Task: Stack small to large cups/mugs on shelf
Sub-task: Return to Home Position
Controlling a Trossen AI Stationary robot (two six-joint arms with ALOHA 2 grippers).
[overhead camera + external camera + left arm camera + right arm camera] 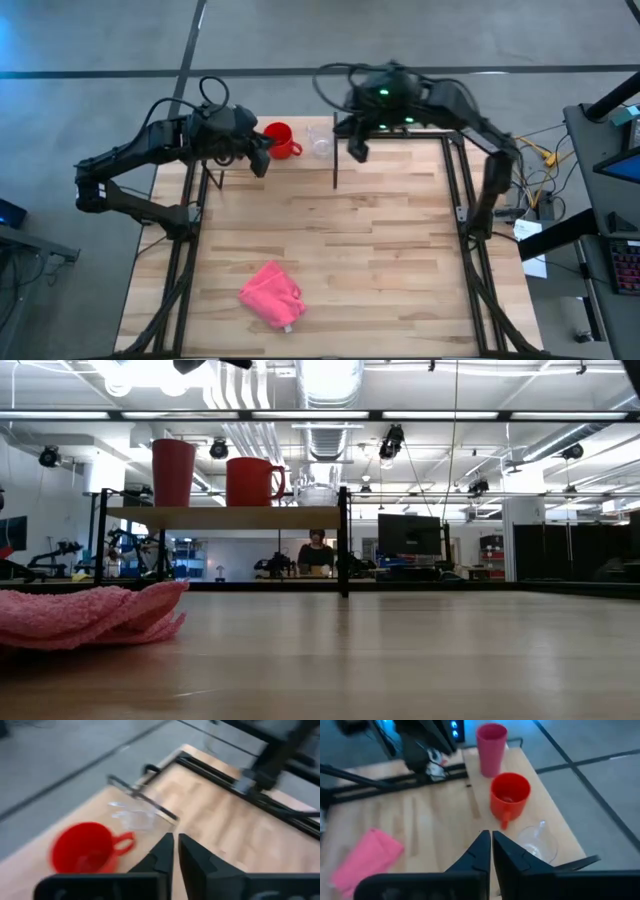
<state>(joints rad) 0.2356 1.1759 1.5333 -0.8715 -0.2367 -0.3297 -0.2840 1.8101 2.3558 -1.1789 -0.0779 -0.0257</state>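
Observation:
Three vessels stand in a row on the raised wooden shelf (225,517) at the table's far left: a tall pink-red tumbler (173,472), a squat red mug (250,482) with a handle, and a small clear plastic cup (316,493). In the high view the mug (281,140) and the clear cup (321,142) show, and my left arm hides the tumbler. My left gripper (262,160) is shut and empty above the shelf, near the mug. My right gripper (356,148) is shut and empty just right of the clear cup.
A crumpled pink cloth (272,294) lies on the tabletop near the front edge, left of centre. Black upright posts (334,165) stand at the shelf's ends. A black frame runs along the table's right side (462,190).

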